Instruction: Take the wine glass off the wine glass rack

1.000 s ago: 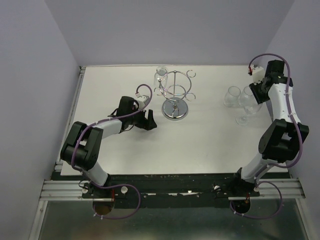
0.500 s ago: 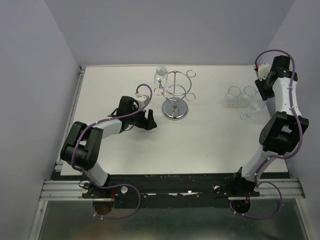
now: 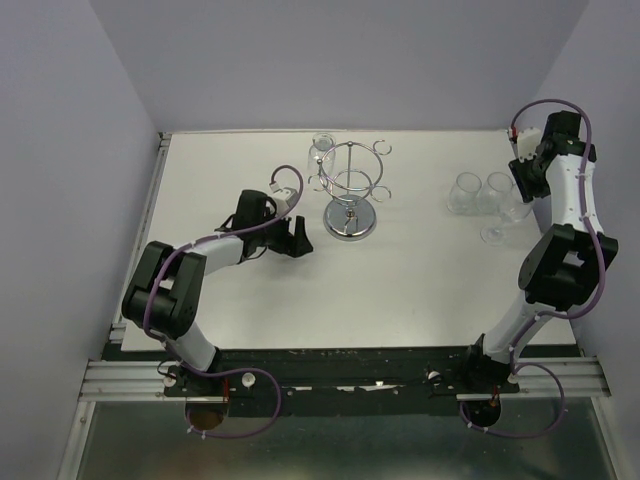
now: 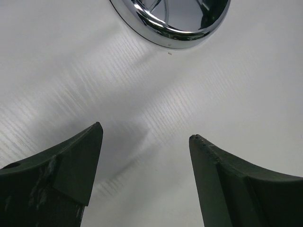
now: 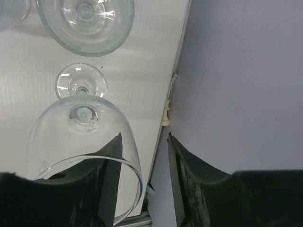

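The chrome wine glass rack (image 3: 348,190) stands at the table's middle back on its round mirrored base (image 3: 350,221). One clear wine glass (image 3: 322,149) hangs at the rack's back left. My left gripper (image 3: 297,240) is open and empty, low over the table just left of the base. In the left wrist view (image 4: 145,131) the base rim (image 4: 175,28) lies ahead of the fingers. My right gripper (image 3: 522,186) is open at the far right, over the table's right edge. A standing wine glass (image 5: 85,137) is around its left finger (image 5: 111,179), its rim partly between the jaws.
Clear wine glasses (image 3: 465,193) (image 3: 497,193) stand on the table at the right, one foot (image 3: 490,237) nearer me. In the right wrist view another glass (image 5: 85,19) stands beyond. The lilac wall (image 5: 246,71) and table edge (image 5: 177,71) lie close by the right gripper.
My right gripper has drawn back and to the right, away from the standing glasses, then held almost still. The left arm and the rack have not moved.
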You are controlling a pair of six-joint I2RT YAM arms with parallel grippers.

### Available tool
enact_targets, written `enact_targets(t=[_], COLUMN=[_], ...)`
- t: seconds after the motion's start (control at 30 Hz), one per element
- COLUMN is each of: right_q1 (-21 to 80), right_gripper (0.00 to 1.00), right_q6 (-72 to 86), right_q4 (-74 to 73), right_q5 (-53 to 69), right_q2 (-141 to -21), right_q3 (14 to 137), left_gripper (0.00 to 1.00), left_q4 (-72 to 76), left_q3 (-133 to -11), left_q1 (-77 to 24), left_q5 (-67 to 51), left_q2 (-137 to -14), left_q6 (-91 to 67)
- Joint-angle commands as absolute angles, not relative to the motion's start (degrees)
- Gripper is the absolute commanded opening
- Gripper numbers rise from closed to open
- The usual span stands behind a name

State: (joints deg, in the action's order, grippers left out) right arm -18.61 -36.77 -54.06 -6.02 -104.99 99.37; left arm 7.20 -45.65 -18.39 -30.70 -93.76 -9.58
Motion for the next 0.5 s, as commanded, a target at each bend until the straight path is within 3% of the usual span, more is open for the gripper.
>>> enact_targets(t=[0.0,0.47], right_q1=[-19.07,-19.07], right_gripper=[0.52,0.55], right_q6=[-35.25,-32.44], right_q4=[-56.95,-58.71], right_q5=[-4.05,-1.93], right_q2=[-102.48,-97.65], right_q3=[102.21,103.35], left_gripper=[0.87,0.87], left_q4=[7.12,5.98], left_q3=[-47.9,-49.31], left_q1=[-17.23,-15.21], left_q5=[-31.38,-33.13], left_q2=[-93.08,-92.46], left_q6=[-8.7,-8.17])
